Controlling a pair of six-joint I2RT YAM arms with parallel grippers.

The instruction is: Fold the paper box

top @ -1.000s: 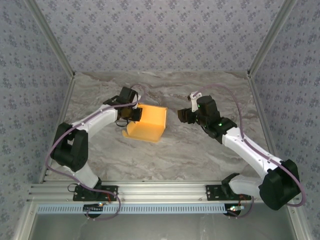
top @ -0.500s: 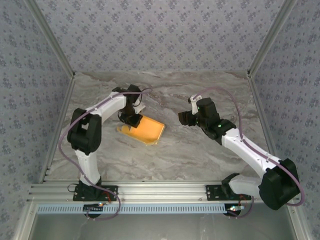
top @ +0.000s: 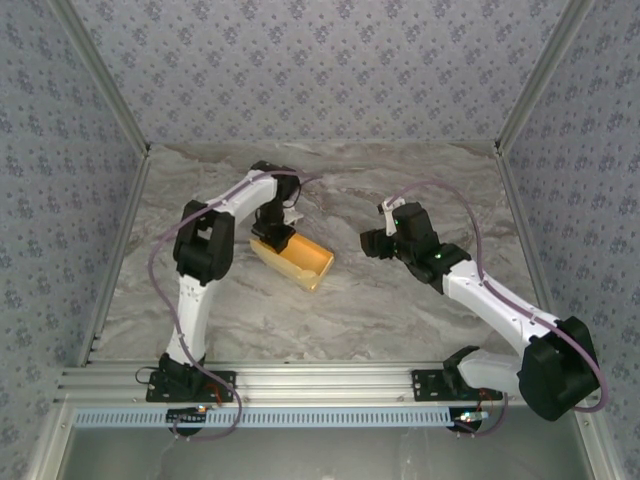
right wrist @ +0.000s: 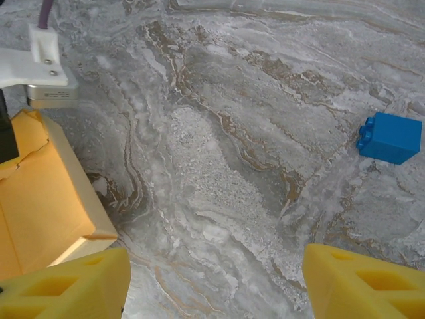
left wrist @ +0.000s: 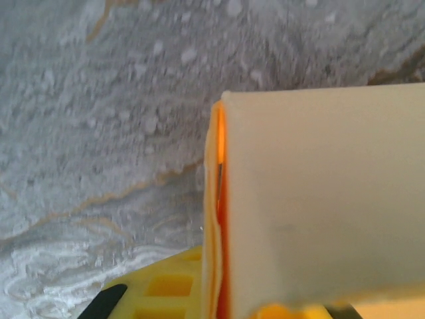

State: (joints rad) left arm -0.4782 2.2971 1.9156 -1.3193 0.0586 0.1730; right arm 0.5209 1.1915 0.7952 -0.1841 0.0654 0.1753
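The paper box (top: 297, 259) is yellow-orange card lying left of the table's middle, folded into a narrow slanted shape. My left gripper (top: 272, 235) sits at its back left end, shut on a card wall. In the left wrist view the pale card (left wrist: 319, 199) stands edge-on between my yellow fingers (left wrist: 166, 292), with the gripper (left wrist: 226, 302) pinching its layered edge. My right gripper (top: 375, 243) hovers open a little to the right of the box, apart from it. Its wrist view has the box (right wrist: 40, 199) at the left and the open gripper (right wrist: 216, 286) holding nothing.
A small blue brick (right wrist: 390, 137) lies on the marble table (top: 400, 300), right of my right gripper in its wrist view. Patterned walls with metal posts (top: 120, 110) close in the back and both sides. A metal rail (top: 320, 380) runs along the near edge.
The left arm swung its elbow inward and turned its wrist. The box went from an open L shape to a narrower fold. The right gripper barely shifted.
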